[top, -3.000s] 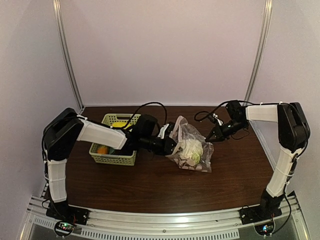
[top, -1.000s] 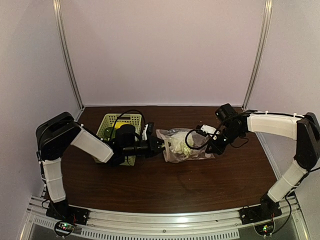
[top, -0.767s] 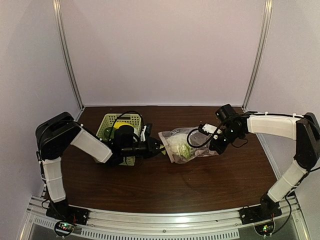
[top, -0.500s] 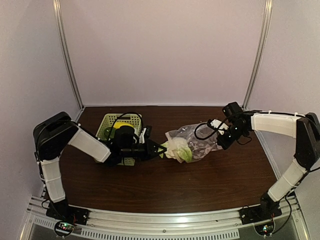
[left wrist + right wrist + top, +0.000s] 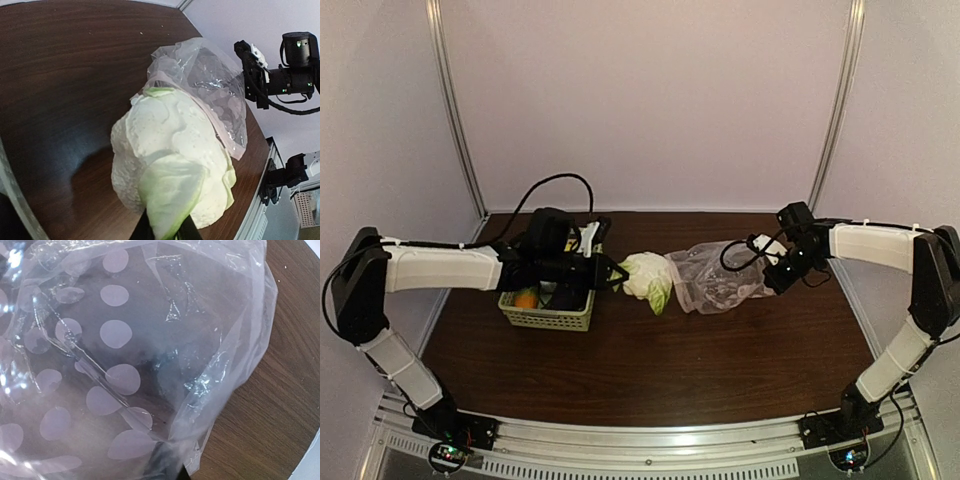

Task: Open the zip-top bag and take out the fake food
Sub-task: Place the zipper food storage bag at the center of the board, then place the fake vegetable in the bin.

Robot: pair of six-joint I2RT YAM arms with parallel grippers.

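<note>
**Top external view: left gripper holds a piece of fake food outside the bag's mouth**

From above, we see the left gripper (image 5: pixel 618 275) clenched on one piece of the fake food (image 5: pixel 648 278), a whitish lumpy head with pale green leaves. The piece hangs over the dark wooden table (image 5: pixel 650 370), between the pale green lattice basket (image 5: pixel 545 320) on its left and the zip-top bag (image 5: pixel 715 280) on its right. It sits just beside the bag's left edge and fully outside the plastic. We cannot tell whether the two touch.

In the left wrist view, the two dark fingers (image 5: pixel 141 233) pinch a green leaf at the bottom of the fake food (image 5: pixel 170 160). The piece throws a shadow on the wood beside it. Behind it the zip-top bag (image 5: pixel 210 80) gapes towards the camera, crinkled and clear. We see no other pieces inside it from here.

The right gripper (image 5: pixel 772 277) is at the bag's far right end, and the plastic draws up towards it. In the right wrist view, the zip-top bag (image 5: pixel 115 335) fills nearly the whole picture, its clear skin marked with pale round spots. The film gathers into a fold at the bottom edge, where the dark fingers show through it. We read the right gripper as clamped on the bag.

In the basket, an orange piece (image 5: pixel 525 298) lies near the front wall, partly under the left arm. The arm hides the rest of the basket's contents, so we cannot make them out.
</note>
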